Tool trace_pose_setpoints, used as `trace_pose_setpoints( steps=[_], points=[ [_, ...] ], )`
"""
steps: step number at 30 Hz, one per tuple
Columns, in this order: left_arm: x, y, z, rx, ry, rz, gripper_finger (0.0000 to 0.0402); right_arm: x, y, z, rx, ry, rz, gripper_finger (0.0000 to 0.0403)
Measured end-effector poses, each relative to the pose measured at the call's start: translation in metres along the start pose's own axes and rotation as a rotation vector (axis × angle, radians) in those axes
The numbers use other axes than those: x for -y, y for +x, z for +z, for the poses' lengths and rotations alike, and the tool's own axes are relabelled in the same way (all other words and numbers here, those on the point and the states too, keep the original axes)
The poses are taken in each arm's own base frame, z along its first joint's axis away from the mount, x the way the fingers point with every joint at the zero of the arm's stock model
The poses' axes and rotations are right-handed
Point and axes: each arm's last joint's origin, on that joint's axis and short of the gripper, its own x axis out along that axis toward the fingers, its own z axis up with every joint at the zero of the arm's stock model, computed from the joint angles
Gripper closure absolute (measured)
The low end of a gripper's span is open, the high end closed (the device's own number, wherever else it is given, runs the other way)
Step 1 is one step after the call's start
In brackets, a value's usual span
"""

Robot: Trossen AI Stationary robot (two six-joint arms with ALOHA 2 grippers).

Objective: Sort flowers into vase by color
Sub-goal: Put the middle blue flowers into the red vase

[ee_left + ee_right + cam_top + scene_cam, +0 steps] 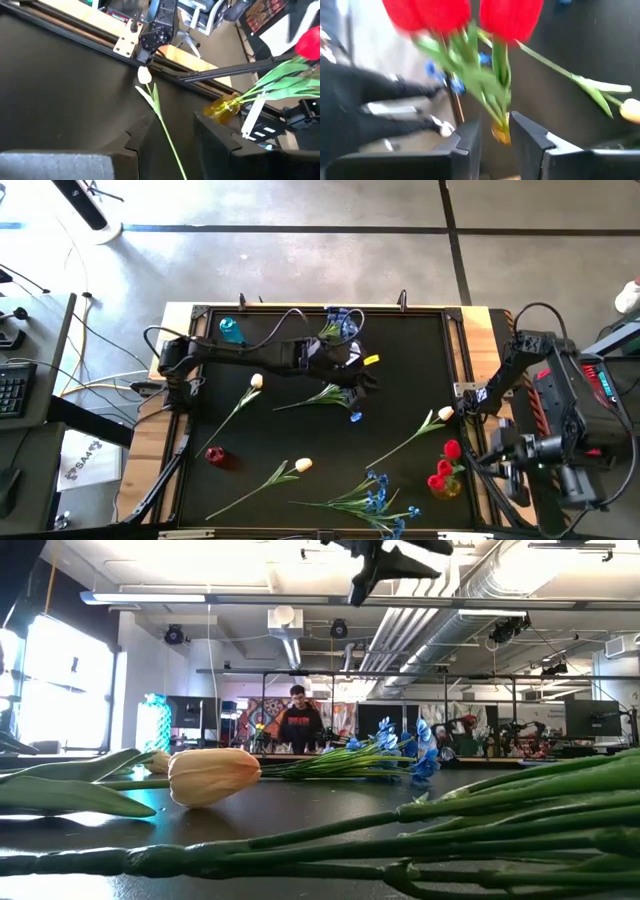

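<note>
1. High view: the left gripper (352, 375) hangs over the middle of the black table (400, 350), toward its far edge, above a blue spray (325, 396); whether its jaws are spread I cannot tell here. A blue vase (231, 330) stands at the far left corner, with another blue spray (340, 322) at the far edge. Three cream tulips (256, 381) (303, 465) (445, 414) lie loose, and more blue sprays (378, 498) lie at the near edge. Red tulips (450, 450) stand in a yellow vase (447, 485) at the near right corner; a red vase (216, 456) stands near the left edge. The right gripper (478, 463) sits just beside the yellow vase.
2. Low view: a cream tulip (213, 776) lies close, with green stems (450, 830) in front.
3. Left wrist view: the left jaws stand spread, holding nothing, pointing toward a cream tulip (144, 75).
4. Right wrist view: the right jaws stand spread beside the red tulips (465, 15), gripping nothing.
</note>
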Motion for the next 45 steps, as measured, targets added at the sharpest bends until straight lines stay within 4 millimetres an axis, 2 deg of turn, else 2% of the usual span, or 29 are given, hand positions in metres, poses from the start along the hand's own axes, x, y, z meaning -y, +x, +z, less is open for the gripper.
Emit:
trace_pose_setpoints(
  steps=[9, 15, 23, 30, 39, 45],
  points=[
    [-0.004, 0.005, -0.013, -0.101, -0.005, 0.04, 0.0284, 0.024, -0.023, 0.028, 0.25, 0.098, 0.144, 0.0331],
    [-0.021, -0.004, -0.029, -0.307, -0.022, 0.192, 0.0284, 0.042, -0.038, 0.047, 0.459, 0.138, 0.229, 0.0332],
    [-0.036, -0.012, -0.04, -0.463, -0.042, 0.266, 0.0284, 0.067, -0.052, 0.07, 0.676, 0.204, 0.257, 0.033],
    [-0.064, -0.022, -0.037, -0.549, -0.068, 0.32, 0.0284, 0.072, -0.047, 0.085, 0.745, 0.221, 0.131, 0.0295],
    [-0.075, -0.022, -0.034, -0.57, 0.056, 0.251, 0.0284, 0.067, -0.033, 0.106, 0.715, 0.264, -0.013, 0.0224],
    [-0.078, -0.017, -0.052, -0.622, 0.064, 0.252, 0.0284, 0.061, -0.011, 0.129, 0.672, 0.246, -0.165, 0.0215]
  ],
)
